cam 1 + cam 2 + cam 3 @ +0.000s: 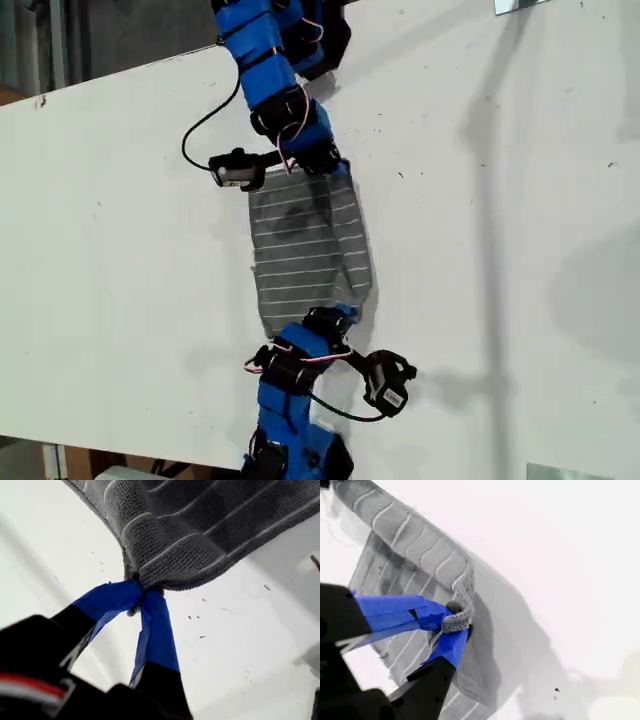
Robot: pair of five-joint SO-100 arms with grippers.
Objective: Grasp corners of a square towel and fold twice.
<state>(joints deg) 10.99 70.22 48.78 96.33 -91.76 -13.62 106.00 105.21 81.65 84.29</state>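
The towel [305, 250], dark grey with thin white stripes, lies stretched between two blue arms in the exterior view, its right edge raised and curled over. One arm's gripper [322, 158] meets the towel's far end and the other arm's gripper [335, 320] meets its near end. I cannot tell which arm is first. In the first wrist view my first gripper [142, 592] is shut on a corner [150, 580] of the towel [200, 530], which is lifted off the table. My second gripper [452, 622] is shut on a bunched tip of the towel [410, 545], where a strip is folded over the flat part.
The white table [120, 260] stretches around the towel. Wrist cameras stick out beside each gripper: a wrist camera [235, 170] near the far arm, another wrist camera [388, 385] near the close arm. Metal brackets [520, 5] sit at the exterior view's right corners.
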